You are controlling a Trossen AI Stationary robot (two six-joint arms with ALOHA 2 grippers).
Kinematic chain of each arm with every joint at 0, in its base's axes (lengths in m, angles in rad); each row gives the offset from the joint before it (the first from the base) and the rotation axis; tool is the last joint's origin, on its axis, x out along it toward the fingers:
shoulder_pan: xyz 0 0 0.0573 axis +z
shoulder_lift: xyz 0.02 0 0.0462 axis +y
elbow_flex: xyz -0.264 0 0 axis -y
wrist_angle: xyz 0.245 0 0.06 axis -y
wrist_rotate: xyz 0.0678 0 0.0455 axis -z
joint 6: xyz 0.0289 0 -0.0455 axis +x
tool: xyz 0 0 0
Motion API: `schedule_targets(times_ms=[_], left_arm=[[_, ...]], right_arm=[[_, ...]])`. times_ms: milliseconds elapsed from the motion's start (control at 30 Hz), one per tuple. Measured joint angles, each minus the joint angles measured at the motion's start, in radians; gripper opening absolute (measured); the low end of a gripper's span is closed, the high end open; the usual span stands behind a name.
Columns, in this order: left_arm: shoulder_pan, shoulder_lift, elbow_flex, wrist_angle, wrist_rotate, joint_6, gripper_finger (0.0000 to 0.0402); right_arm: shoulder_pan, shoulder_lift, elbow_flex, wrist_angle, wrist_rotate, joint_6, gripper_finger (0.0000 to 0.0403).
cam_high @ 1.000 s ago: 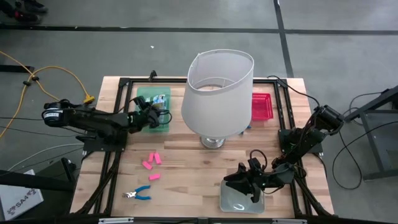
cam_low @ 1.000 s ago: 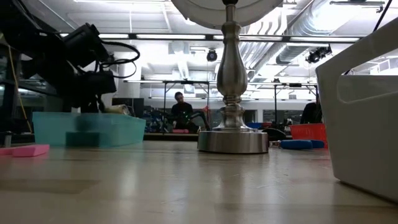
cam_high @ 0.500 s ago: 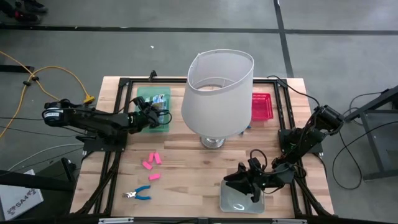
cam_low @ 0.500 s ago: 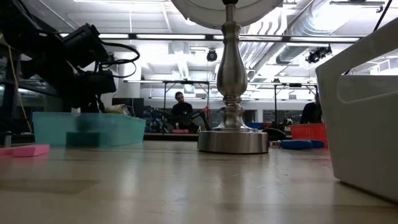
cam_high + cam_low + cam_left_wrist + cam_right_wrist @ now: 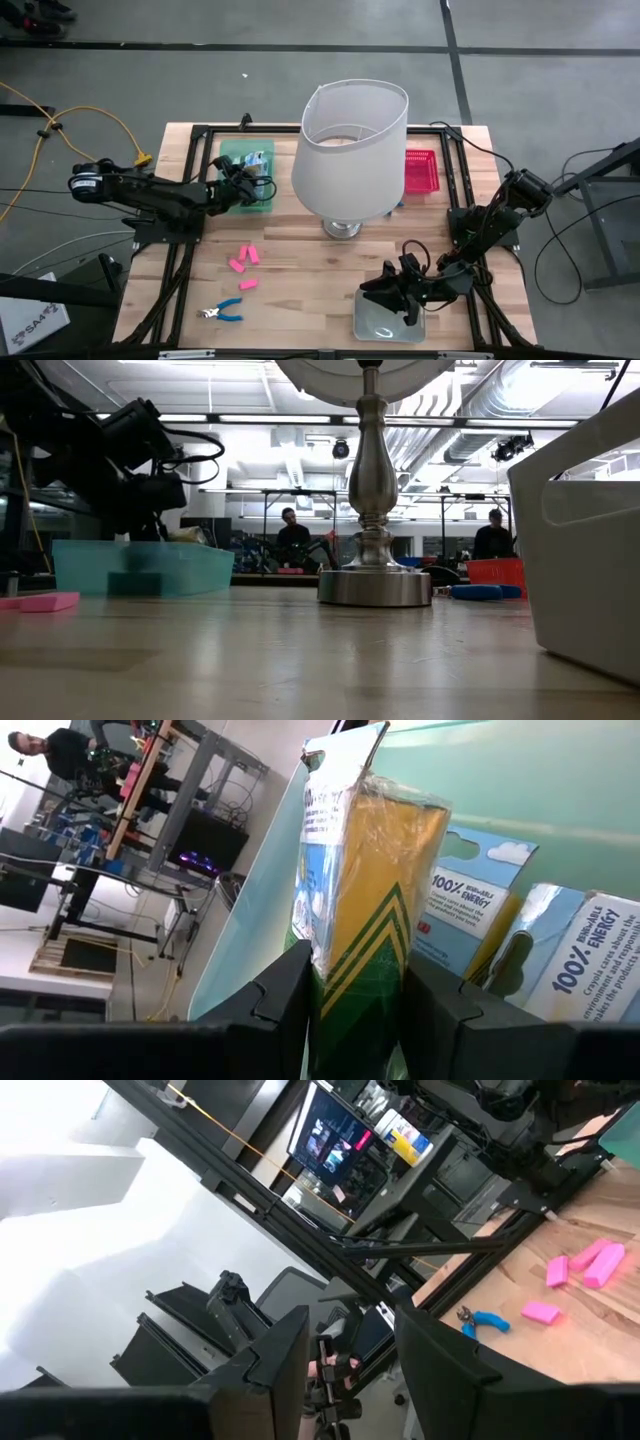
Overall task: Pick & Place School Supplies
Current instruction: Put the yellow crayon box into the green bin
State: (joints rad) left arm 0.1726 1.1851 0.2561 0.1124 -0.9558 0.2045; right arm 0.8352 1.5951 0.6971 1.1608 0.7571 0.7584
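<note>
While the crayon box (image 5: pixel 362 910) stands upright between the left gripper's (image 5: pixel 355 1005) two dark fingers (image 5: pixel 283 995), clamped on both sides, it sits over the green tray (image 5: pixel 247 163) in the upper left part of the desk (image 5: pixel 310 270) in the high view. Its yellow face with green chevrons is wrapped in clear film, and a blue-and-white printed side faces the tray wall. More printed packs (image 5: pixel 470 910) lie on the tray floor just behind it.

Four pink erasers (image 5: pixel 244 262) lie on the bare wood at lower left of the high view, three close together and one a little below them. Blue-handled pliers (image 5: pixel 224 312) lie nearer the bottom edge, below the erasers. From the low view, one pink eraser (image 5: pixel 40 601) shows at the far left, beside the green tray (image 5: pixel 140 568).

A lamp with a white shade (image 5: pixel 350 150) stands at the middle of the desk; its metal base (image 5: pixel 374 586) fills the centre of the low view. A red tray (image 5: pixel 421 171) sits just right of the shade. A clear grey tray (image 5: pixel 388 318) lies at lower right.

Over that clear tray hangs the right gripper (image 5: pixel 400 290), its fingers (image 5: pixel 285 1355) spread apart with nothing between them.

People (image 5: pixel 291 537) show in the room beyond the desk, seen in the low view.
</note>
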Motion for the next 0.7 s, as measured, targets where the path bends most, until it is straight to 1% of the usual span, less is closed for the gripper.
schedule_targets(times_ms=[133,267,567,700], left_arm=[[0.0,0.001,0.021,-0.011,0.002,-0.006,0.0116],[0.0,0.002,0.052,-0.058,0.008,-0.005,0.0116],[-0.001,0.001,0.063,-0.089,0.037,0.028,0.0116],[-0.001,-0.002,0.09,-0.126,0.059,0.044,0.0116]], right_arm=[[0.0,0.0,0.0,0.0,0.0,-0.001,0.014],[0.0,0.0,0.0,0.001,0.0,0.0,0.014],[0.0,0.0,0.0,0.003,-0.001,-0.004,0.014],[0.0,0.0,0.0,0.003,-0.001,-0.004,0.014]])
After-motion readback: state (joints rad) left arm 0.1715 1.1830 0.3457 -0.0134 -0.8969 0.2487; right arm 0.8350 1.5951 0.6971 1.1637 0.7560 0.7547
